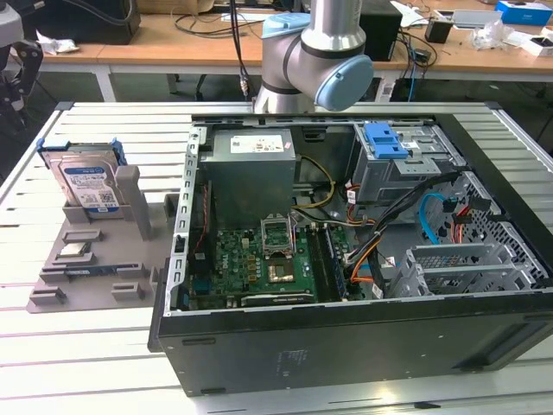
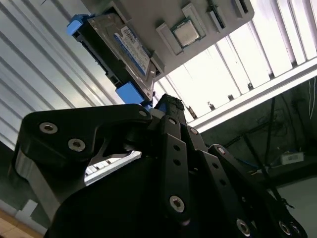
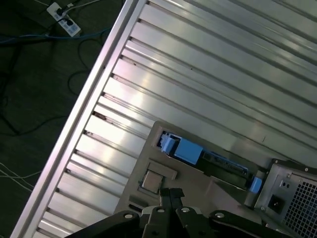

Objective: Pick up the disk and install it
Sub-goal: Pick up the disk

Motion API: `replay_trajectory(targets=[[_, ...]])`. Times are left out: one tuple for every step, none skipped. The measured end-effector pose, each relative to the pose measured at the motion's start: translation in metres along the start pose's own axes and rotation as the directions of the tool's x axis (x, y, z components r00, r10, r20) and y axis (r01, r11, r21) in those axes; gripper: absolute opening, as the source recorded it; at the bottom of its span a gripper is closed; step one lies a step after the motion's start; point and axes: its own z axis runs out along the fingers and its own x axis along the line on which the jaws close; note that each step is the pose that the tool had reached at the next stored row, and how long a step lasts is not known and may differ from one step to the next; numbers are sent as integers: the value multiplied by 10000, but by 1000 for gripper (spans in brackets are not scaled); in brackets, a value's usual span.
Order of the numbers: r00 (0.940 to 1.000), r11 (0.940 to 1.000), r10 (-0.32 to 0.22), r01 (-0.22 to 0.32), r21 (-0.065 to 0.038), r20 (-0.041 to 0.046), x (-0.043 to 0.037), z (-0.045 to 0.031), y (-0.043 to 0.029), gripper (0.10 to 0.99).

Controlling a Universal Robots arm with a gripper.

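The black tool of a Universal Robots arm is hanging over the grey fixture tray with its fingertips drawn together and nothing held between them. In the second wrist view the tool is lying close to the disk without touching it.

The disk is standing on end in a slot at the back of the tray, leaning slightly rearward. Its long axis appears to be running roughly upright, and its white-and-blue label is facing the exterior camera. Its blue carrier frame is showing along the top edge, seen from above in the first wrist view.

A processor chip is lying flat on the tray in front of the disk, and a memory stick is sitting just in front of the chip.

The tray is resting on the slatted metal worktop. An open computer case is lying beside the tray, toward the exterior view's right, with its motherboard exposed.
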Motion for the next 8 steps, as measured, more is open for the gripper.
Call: replay_trajectory(targets=[[9997, 9997, -245, 245, -6, -7, 0, 0, 0, 106], [9990, 9990, -455, 455, -11, -15, 0, 0, 0, 106], [9985, 9985, -538, 538, -14, -17, 0, 0, 0, 106], [9972, 9972, -751, 751, -19, -24, 0, 0, 0, 106], [9953, 9953, -965, 965, -25, -31, 0, 0, 0, 106], [9940, 9940, -1091, 1091, -29, -35, 0, 0, 0, 106], [9926, 9927, -1210, 1210, -32, -38, 0, 0, 0, 106], [9912, 9912, -1322, 1321, -35, -42, 0, 0, 0, 106]])
